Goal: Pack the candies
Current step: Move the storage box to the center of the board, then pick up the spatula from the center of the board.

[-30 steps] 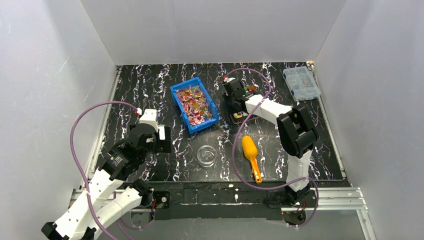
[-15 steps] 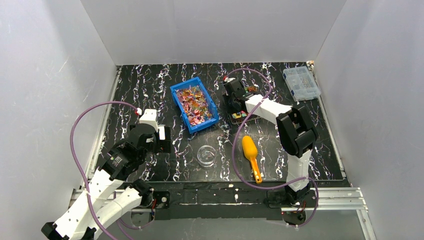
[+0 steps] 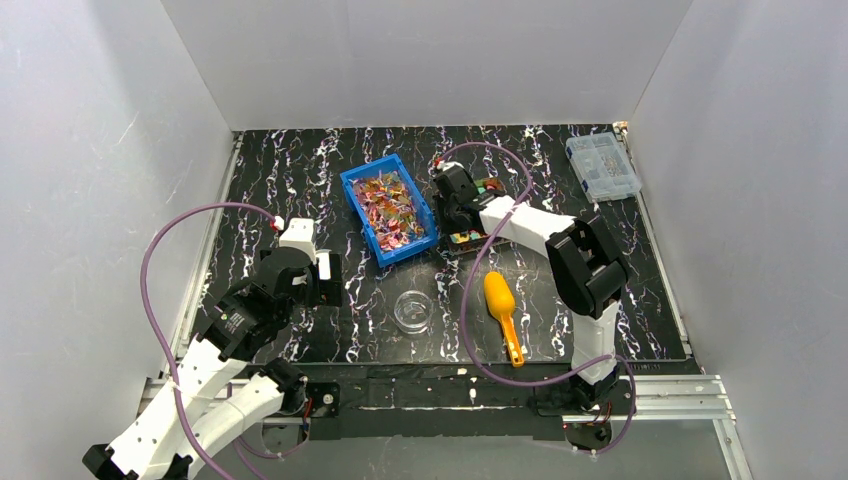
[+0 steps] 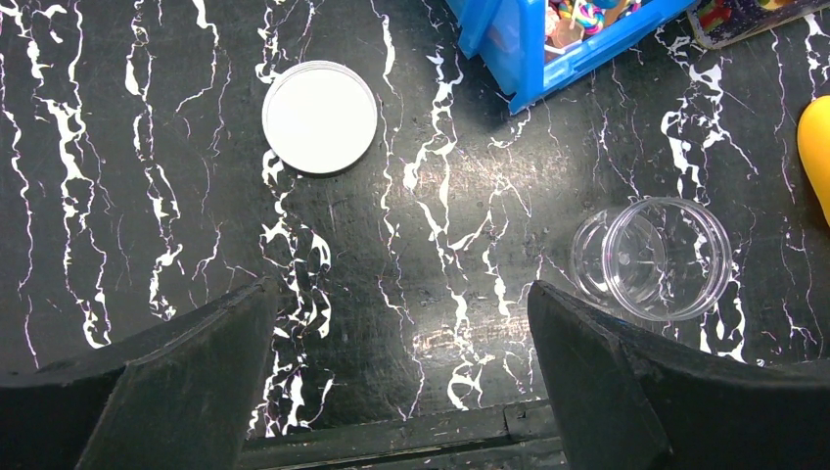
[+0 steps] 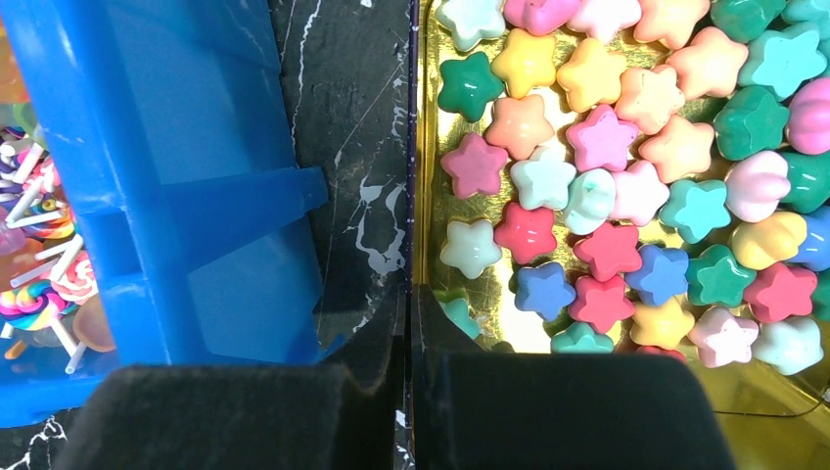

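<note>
Leftward since a second ago has gone the right gripper (image 5: 408, 392), and the shallow gold-lined tray (image 5: 429, 235) has gone with it. The tray now sits nearer the blue plastic bin (image 5: 147, 147) (the jaws were part open then and are closed now).

The left gripper (image 4: 399, 294) hangs over the black marbled table (image 4: 440, 196) with its fingers spread wide and nothing between them. A flat white round lid (image 4: 320, 117) lies ahead of its left finger. A clear round plastic jar (image 4: 666, 258) stands just ahead of its right finger.

At the right gripper, the fingers are pinched together on the tray's left wall. The bin lies ahead of its left finger, with a strip of table between bin and tray. The candies (image 5: 607, 137) are small star-shaped sweets in pink, yellow, green, blue and white. They lie crowded inside the tray, ahead of the right finger.
</note>
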